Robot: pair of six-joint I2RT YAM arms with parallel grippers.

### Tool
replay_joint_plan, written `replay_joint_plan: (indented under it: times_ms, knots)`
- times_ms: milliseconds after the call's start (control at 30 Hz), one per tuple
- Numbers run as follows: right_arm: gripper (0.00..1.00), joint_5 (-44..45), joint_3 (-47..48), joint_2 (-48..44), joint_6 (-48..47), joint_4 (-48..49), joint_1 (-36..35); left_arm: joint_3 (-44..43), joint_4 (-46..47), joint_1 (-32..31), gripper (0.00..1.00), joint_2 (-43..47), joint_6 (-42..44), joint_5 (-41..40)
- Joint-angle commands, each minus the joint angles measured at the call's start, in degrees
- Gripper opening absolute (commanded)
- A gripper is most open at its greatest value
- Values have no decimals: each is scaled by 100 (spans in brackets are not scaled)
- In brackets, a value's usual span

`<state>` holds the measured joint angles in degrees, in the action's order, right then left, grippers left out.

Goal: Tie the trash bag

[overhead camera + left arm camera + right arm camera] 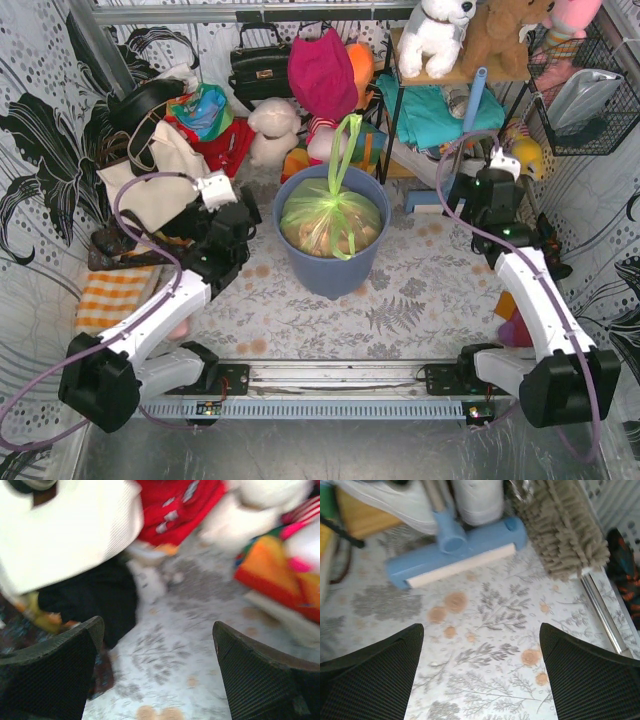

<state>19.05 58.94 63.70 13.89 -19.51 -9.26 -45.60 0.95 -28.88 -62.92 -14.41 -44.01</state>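
The trash bag (pixel 331 222) is light green and translucent, with brown paper showing through. It sits inside a round blue-grey bin (pixel 330 268) at the middle of the floor. Its green handles (pixel 345 150) stand up above the bin in a tall loop. My left gripper (pixel 243 214) is to the left of the bin, apart from it, open and empty (pixel 157 625). My right gripper (pixel 463 200) is to the right of the bin, apart from it, open and empty (pixel 480 627). Neither wrist view shows the bag.
A cream tote bag (pixel 160 170) (pixel 70 530) with black straps lies at the back left, with red cloth (pixel 175 505) and plush toys beside it. A blue mop head (pixel 455 550) and a grey mop (pixel 565 530) lie ahead of the right gripper. A shelf (pixel 440 100) stands at the back.
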Motion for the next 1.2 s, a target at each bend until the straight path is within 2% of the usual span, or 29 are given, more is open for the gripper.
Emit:
replay_joint_plan:
  times_ms: [0, 133, 233, 300, 433, 600, 733, 800, 900, 1000, 1033, 1100, 1167]
  knots:
    - [97, 515, -1087, -21, -120, 1298, 271, 1086, 1405, 412, 98, 80, -263, -760]
    - [97, 1287, -2496, 19, -456, 3048, 394, 1861, 2249, 676, 98, -261, -303, -772]
    - [97, 1648, -3402, 374, -994, 4669, 407, 2230, 3139, 738, 98, -710, 248, -575]
    - [97, 1715, -3683, 698, -1083, 5335, 407, 2535, 4008, 765, 98, -991, 702, -458]
    - [97, 1528, -3955, 1162, -1129, 6253, 403, 3081, 5559, 973, 98, -1321, 1201, 160]
    - [97, 556, -4539, 1454, -1352, 7979, 416, 3398, 6372, 1160, 98, -1346, 1438, 1131]
    - [97, 283, -4638, 1848, -1504, 8614, 416, 3789, 7513, 1444, 98, -1718, 1527, 1857]
    - [97, 171, -4697, 2032, -1582, 8964, 416, 3790, 7356, 1569, 98, -1640, 1425, 2061]
    - [97, -144, -4701, 2071, -1670, 8963, 416, 3817, 7369, 1793, 98, -1661, 1373, 2621]
    - [97, -339, -4754, 2094, -1717, 9081, 420, 3907, 7848, 2046, 98, -2062, 1360, 3288]
    - [97, -401, -4735, 2098, -1715, 9042, 443, 3846, 8008, 2065, 98, -2226, 1392, 3232]
    - [97, -551, -4701, 2110, -1716, 8982, 488, 3593, 7196, 2165, 98, -2042, 1206, 3310]
    - [97, -829, -4776, 2151, -1729, 9107, 543, 3648, 7438, 2202, 98, -2116, 1197, 3200]
